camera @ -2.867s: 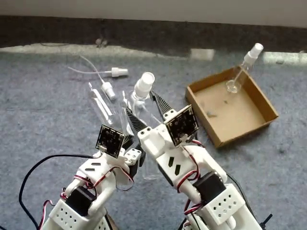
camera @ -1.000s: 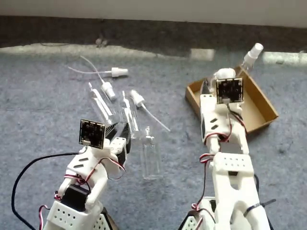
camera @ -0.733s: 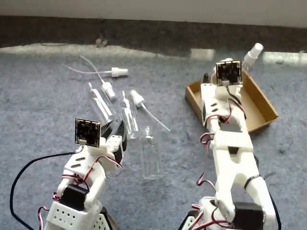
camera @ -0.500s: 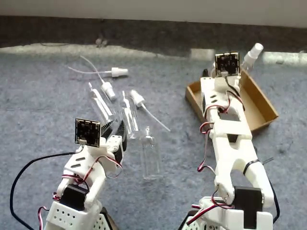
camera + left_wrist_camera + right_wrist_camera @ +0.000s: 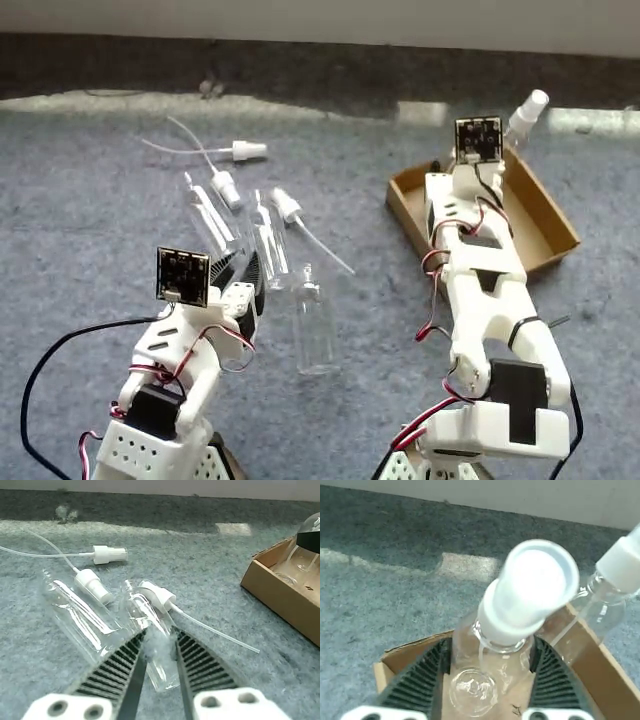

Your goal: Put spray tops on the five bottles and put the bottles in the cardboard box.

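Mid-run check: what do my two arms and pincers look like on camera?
The left arm and right arm are white plastic shells with black servo blocks and red, black and white wires. Each wrist carries a black square board. A black cable loops off the left base. The left pincer and right pincer have black, ribbed, tapering fingers on white mounts.

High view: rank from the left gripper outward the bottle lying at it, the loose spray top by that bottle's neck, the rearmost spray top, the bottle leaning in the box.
1. Lying bottle, right at the left gripper.
2. Loose spray top, just beyond its neck.
3. Rearmost spray top, farther back.
4. Leaning bottle, across at the cardboard box's far corner.
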You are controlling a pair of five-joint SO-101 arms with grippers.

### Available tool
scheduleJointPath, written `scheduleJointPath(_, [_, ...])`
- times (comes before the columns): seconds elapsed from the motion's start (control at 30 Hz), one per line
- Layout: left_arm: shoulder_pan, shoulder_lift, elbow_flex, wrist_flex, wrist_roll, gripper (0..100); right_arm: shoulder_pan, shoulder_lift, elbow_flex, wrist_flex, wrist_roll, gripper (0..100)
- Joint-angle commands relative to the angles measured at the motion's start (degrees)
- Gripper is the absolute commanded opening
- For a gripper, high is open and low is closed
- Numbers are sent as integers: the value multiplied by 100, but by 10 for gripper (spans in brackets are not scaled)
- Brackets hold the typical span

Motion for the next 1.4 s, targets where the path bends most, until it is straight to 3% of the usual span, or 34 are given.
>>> scheduleJointPath(0.0, [-75,-13,119,9,18,14,57,-119,-347,-136,62,102])
scheduleJointPath(0.73, [-75,-4,119,9,18,14,75,-154,-338,-136,62,109])
scheduleJointPath(0.93, [-75,-4,119,9,18,14,75,-154,-330,-127,62,206])
scheduleJointPath(1.37, [-75,-4,119,9,18,14,57,-154,-312,-110,18,226])
